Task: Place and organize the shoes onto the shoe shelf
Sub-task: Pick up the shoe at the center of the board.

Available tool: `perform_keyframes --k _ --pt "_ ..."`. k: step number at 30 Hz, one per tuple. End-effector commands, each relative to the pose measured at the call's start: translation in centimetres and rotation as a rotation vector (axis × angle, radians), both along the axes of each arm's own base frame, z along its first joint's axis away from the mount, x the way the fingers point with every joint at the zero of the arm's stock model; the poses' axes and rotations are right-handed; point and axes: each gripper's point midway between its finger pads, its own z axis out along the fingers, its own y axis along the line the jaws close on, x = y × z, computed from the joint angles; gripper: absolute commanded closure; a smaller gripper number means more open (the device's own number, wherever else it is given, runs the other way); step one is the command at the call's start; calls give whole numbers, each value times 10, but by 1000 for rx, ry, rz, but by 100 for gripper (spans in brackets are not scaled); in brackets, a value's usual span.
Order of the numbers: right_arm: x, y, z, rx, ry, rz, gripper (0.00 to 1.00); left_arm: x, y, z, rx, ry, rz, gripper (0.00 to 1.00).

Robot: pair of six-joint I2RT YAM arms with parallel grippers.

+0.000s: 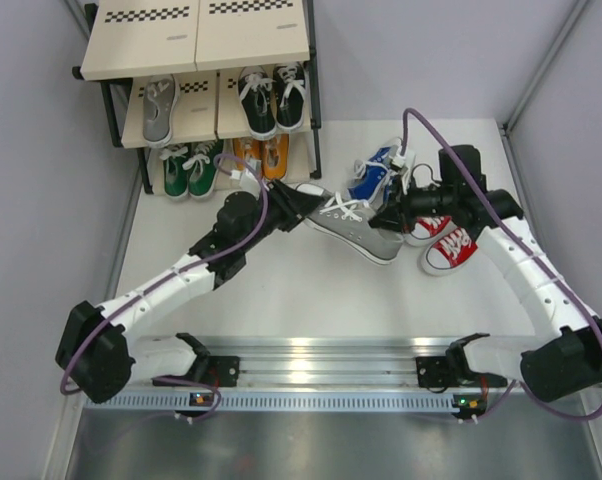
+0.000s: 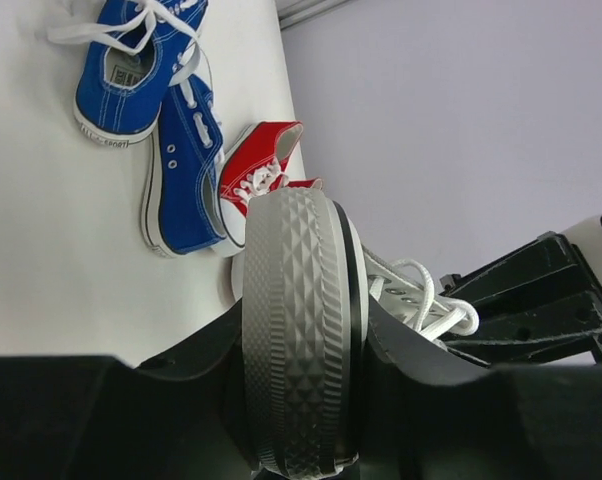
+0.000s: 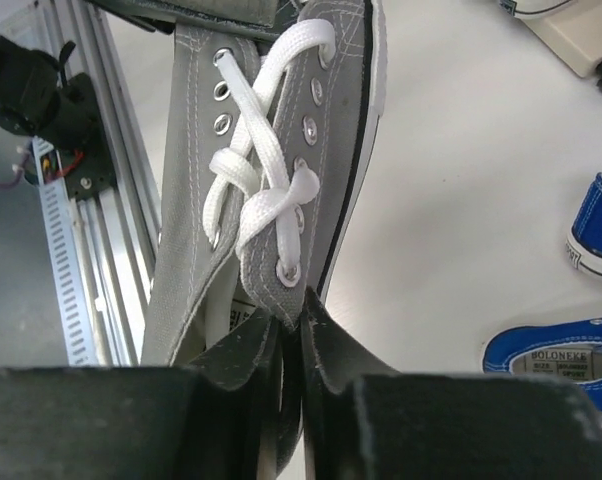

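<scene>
A grey shoe hangs between both arms in the middle of the table, turned on its side. My left gripper is shut across its toe; in the left wrist view the ribbed sole fills the space between the jaws of the left gripper. My right gripper is shut on the shoe's eyelet flap near the collar. The shoe shelf stands at the back left and holds one grey shoe, a black pair, a green pair and an orange pair.
Two blue shoes and two red shoes lie on the table behind and to the right of the right gripper. The arms' metal mounting rail runs along the near edge. Grey walls close in both sides.
</scene>
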Motion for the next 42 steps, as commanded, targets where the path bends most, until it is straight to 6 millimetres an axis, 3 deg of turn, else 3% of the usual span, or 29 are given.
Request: perform_keyframes --k 1,2,3,4,6,7,8,10,11,12,15,17,24,42 --pt "-14 7 28 16 -157 142 86 -3 14 14 -22 -54 39 100" --pt "-15 7 29 6 -180 166 80 -8 16 15 -31 -63 26 100" --pt "-16 6 28 -9 -235 215 62 -10 19 14 -39 -68 9 100" --pt "-17 6 37 -17 -279 239 50 -14 25 0 -29 -48 -37 100" --pt "-22 3 37 -46 -336 303 24 -21 37 -4 -34 -49 -77 100" --pt "-24 3 45 -47 -380 328 17 -14 54 -8 -34 -52 -51 100" --pt "-34 0 41 -53 -355 359 8 -24 59 -10 -33 -61 -90 100" --pt "-53 0 46 -34 -495 527 2 -22 78 -11 -29 -75 -72 100" --pt "-73 -4 35 -37 -437 592 1 -30 80 -10 -14 -86 -118 100" --pt "-83 -2 32 -48 -545 705 1 -27 89 -11 0 -83 -104 100" --pt "-111 5 13 -93 -564 885 3 -34 93 -10 43 -81 -156 100" --pt "-120 10 4 -114 -588 937 5 -34 95 -9 61 -87 -170 100" --pt "-115 44 5 -167 -639 971 16 -38 93 -1 45 -98 -198 100" --pt "-124 72 -26 -243 -632 1062 41 -45 89 6 -60 -81 -210 100"
